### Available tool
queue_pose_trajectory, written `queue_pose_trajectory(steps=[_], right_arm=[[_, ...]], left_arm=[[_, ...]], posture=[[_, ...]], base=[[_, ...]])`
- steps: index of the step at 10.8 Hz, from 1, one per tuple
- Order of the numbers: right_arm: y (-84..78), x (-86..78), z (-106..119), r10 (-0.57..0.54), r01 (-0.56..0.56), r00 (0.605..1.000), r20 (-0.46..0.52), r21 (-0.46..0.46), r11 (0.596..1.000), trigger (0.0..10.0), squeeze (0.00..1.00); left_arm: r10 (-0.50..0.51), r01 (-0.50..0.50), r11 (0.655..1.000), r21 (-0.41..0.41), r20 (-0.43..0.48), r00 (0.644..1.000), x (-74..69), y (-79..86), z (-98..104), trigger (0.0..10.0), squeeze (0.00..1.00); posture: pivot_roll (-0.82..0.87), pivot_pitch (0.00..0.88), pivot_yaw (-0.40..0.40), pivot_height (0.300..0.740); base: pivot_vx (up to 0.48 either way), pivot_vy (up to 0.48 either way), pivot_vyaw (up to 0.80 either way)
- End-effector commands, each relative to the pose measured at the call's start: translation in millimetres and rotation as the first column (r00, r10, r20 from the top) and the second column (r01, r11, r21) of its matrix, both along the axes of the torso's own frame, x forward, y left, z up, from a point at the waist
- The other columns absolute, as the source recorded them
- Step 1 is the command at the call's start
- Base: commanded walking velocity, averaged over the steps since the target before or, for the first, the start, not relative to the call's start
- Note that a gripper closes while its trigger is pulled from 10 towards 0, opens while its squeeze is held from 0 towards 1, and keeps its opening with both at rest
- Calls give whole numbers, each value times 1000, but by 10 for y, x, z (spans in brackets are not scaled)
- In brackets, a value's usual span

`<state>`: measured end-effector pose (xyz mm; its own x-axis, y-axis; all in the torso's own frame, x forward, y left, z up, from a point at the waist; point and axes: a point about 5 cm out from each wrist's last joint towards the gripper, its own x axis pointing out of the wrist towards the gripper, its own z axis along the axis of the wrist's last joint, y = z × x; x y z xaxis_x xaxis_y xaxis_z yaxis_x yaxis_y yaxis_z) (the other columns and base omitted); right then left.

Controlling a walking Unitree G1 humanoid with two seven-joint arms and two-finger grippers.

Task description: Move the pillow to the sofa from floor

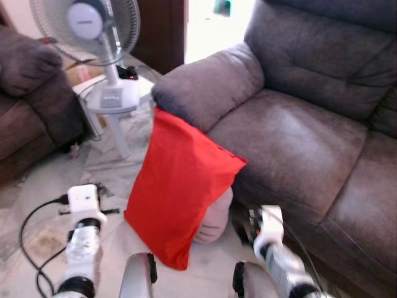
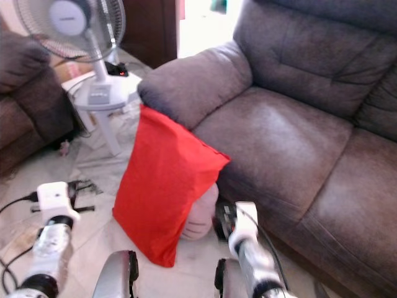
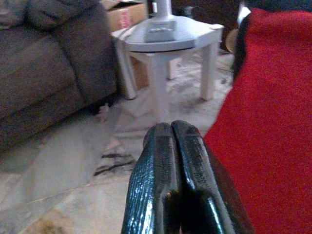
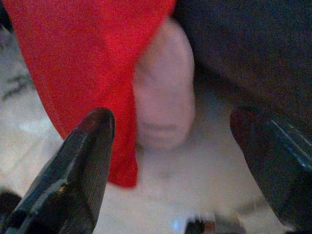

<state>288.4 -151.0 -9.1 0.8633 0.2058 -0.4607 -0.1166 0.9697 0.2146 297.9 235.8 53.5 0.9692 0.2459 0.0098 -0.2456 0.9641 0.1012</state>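
Pillow: I see the red pillow (image 1: 180, 186) standing on one corner on the floor (image 1: 205, 273), its top leaning against the front of the sofa's armrest. A pale pink inner cushion (image 4: 163, 92) bulges out of the red cover on the sofa side, low down near the floor.

Sofa: the grey-brown sofa (image 1: 298, 136) is on my right. Its seat is bare, and the pillow is not on it yet.

Left gripper: my left gripper (image 3: 170, 151) has its two black fingers pressed flat together, clenched on nothing. From the wrist camera it points along the floor, with the red fabric just beside it. The left arm (image 1: 84, 239) is low, on the left of the pillow.

Right gripper: my right gripper (image 4: 178, 146) is spread wide, released, with one finger (image 4: 78, 170) on the red cover's side and the other toward the dark sofa base. It faces the pink cushion and the pillow's lower corner but I can't see it touching either. The right arm (image 1: 276, 251) sits low between pillow and sofa.

Around: a white fan (image 1: 93, 28) stands on a small white table (image 1: 115, 102) behind the pillow. A second dark couch (image 1: 31, 99) is at far left. A black cable (image 1: 31, 242) loops over the floor by my left arm.
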Motion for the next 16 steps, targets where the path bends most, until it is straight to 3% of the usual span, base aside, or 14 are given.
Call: queue_pose_trajectory(steps=[1, 3, 4, 11, 16], right_arm=[[30, 50, 64, 8, -9, 999, 47, 9, 1000, 10000, 0], [72, 54, 66, 5, -6, 999, 47, 21, 1000, 10000, 0], [81, 45, 53, -15, 13, 999, 38, 52, 999, 10000, 0], [130, 65, 67, -16, 14, 999, 38, 43, 999, 10000, 0], [110, 84, 73, -45, 43, 999, 20, 62, 997, 10000, 0]], left_arm=[[5, -5, 1000, 9, -9, 1000, -64, -42, -67, 10000, 0], [19, -19, 1000, 0, 9, 1000, -62, -121, -64, 10000, 0], [12, -12, 1000, 1, 8, 1000, -48, -116, -46, 10000, 0], [20, -20, 1000, -16, 12, 1000, -17, -51, 5, 10000, 0], [-10, 11, 999, -36, 25, 1000, 42, -88, 62, 10000, 0]], posture=[[98, 125, -32, 577], [98, 136, -26, 577], [98, 138, -24, 577], [111, 145, -15, 577], [114, 135, -23, 577]], base=[[0, 0, 0], [309, 0, 769], [349, 0, 0], [335, 0, 0], [0, 0, 0]])
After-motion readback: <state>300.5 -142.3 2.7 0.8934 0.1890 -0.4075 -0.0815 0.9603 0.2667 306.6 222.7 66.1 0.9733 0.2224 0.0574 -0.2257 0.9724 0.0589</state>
